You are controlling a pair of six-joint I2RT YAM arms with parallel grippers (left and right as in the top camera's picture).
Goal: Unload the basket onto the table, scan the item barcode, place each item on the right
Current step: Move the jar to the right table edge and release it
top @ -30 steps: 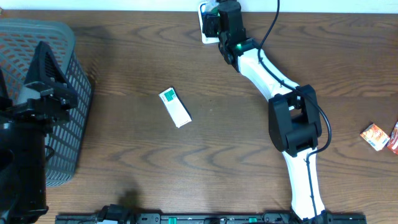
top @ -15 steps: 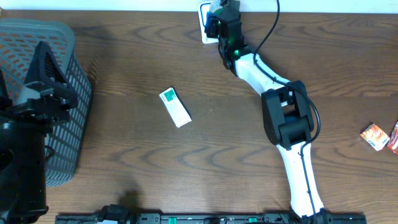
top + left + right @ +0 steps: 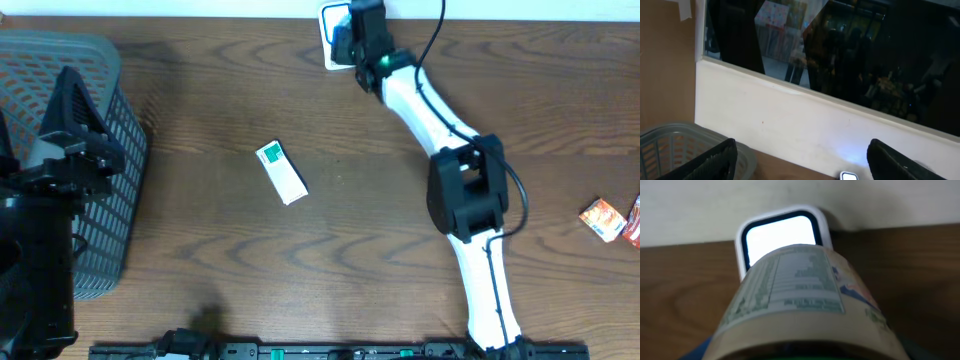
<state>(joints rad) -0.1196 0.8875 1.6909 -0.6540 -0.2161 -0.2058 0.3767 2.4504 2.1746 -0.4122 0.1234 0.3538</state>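
One grey basket point(image 3: 112, 150), far left, my left gripper point(image 3: 802, 146) over it, fingers wide; one labelled canister point(image 3: 800, 300) clamped in my right gripper point(image 3: 346, 34), just before one lit scanner point(image 3: 780, 232); one white-green box point(image 3: 281, 172) mid-table; two snack packets point(image 3: 602, 218) point(image 3: 634, 221), right edge

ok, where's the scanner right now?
Overhead: the scanner sits top centre at the table's far edge, against the wall; right wrist view shows its lit face just behind the held labelled container.
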